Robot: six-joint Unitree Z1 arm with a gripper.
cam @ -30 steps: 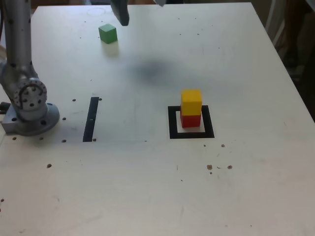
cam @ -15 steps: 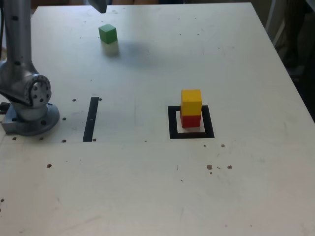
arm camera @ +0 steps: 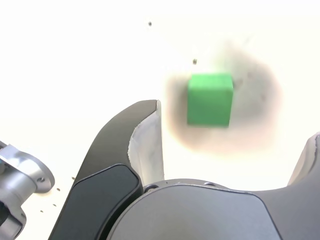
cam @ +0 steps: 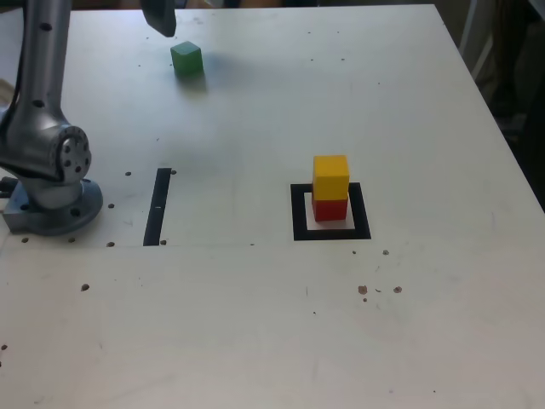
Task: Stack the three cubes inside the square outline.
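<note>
Hand (arm camera: pixel 232 135) swung over | green cube (arm camera: pixel 210 99) beyond spread fingertips

- The claw (cam: pixel 158 19) is cut off by the exterior view's top edge; only one dark fingertip shows.
- In the wrist view, one finger (arm camera: pixel 311 159) is cropped at the picture's edge.
- The worktop (arm camera: pixel 75 60) is washed out to white there.
- The red cube (cam: pixel 329 209) is largely covered by the yellow cube (cam: pixel 331 176).
</note>
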